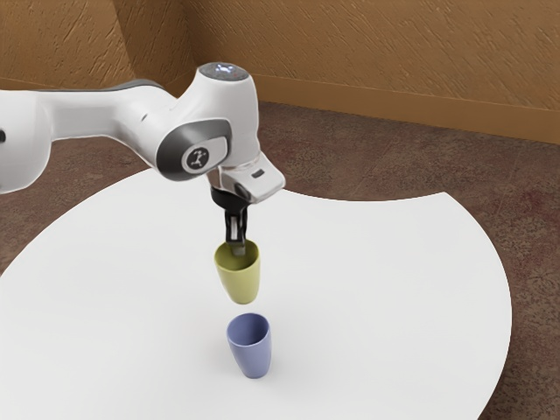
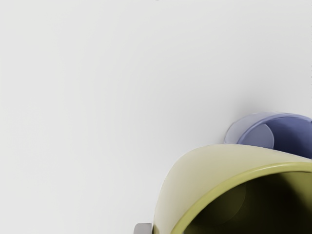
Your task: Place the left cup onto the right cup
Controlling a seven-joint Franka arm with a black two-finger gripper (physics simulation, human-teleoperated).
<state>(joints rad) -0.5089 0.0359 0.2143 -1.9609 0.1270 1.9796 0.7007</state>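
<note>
Table [image 1: 394, 289] curved, white; yellow cup [image 1: 238, 273] aloft, blue cup [image 1: 249, 347] standing; carpet [image 1: 394, 162] brown.

Location type: a plain indoor room, rendered in simulation and arranged as a robot test station.

Indicators:
- Textured tan walls [image 1: 367, 39] meet at a corner.
- A wooden baseboard [image 1: 411, 103] runs along their foot.
- The floor [image 1: 420, 166] is dark, speckled brown carpet.
- One curved white table [image 1: 394, 280] stands on this carpet.
- A white robot arm [image 1: 96, 122] reaches over the tabletop.
- The tableware is of household type: a yellow-green cup [image 1: 239, 276] and a blue cup [image 1: 249, 348].
</note>
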